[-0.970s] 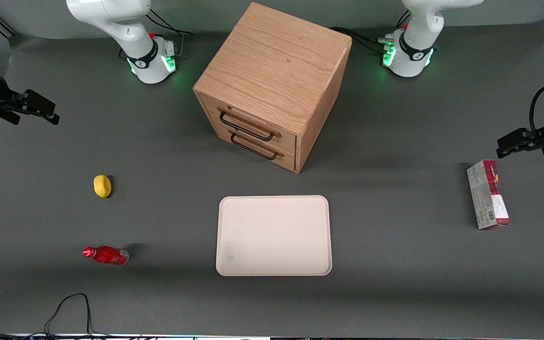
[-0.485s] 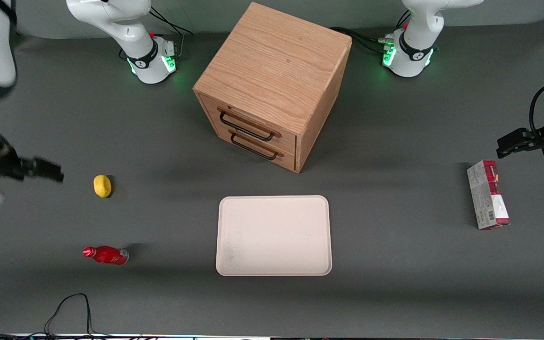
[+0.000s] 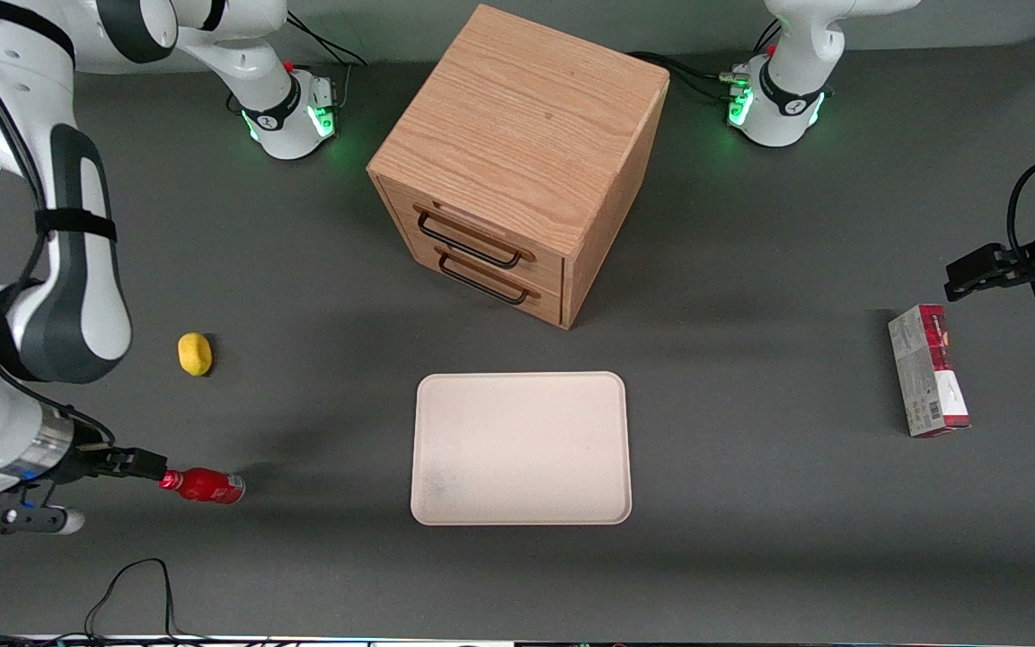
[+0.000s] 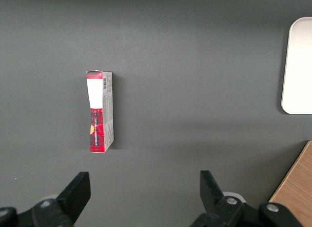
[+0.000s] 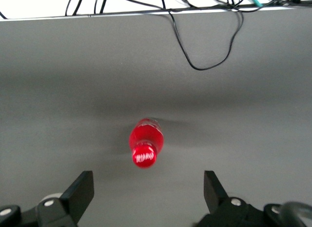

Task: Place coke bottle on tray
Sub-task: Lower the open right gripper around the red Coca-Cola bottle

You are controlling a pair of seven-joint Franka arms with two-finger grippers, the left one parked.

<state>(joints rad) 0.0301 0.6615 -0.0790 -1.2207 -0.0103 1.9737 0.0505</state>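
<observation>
The coke bottle (image 3: pixel 203 485) is small and red with a red cap, and stands upright on the grey table toward the working arm's end, nearer the front camera than the lemon. In the right wrist view the coke bottle (image 5: pixel 145 141) points its cap at the camera. My gripper (image 3: pixel 154 467) is well higher than the cap, not touching it. In the right wrist view the gripper (image 5: pixel 147 190) is open wide and empty, with the bottle ahead of the gap. The pale beige tray (image 3: pixel 522 447) lies flat in front of the cabinet and holds nothing.
A wooden drawer cabinet (image 3: pixel 517 162) stands mid-table, both drawers shut. A yellow lemon (image 3: pixel 195 353) lies farther from the camera than the bottle. A red-and-grey carton (image 3: pixel 928 368) lies toward the parked arm's end. A black cable (image 3: pixel 131 584) loops near the table's front edge.
My right arm has swung in and come down, bringing the gripper toward the front camera, from level with the lemon toward the bottle's cap. The bottle and tray have not moved.
</observation>
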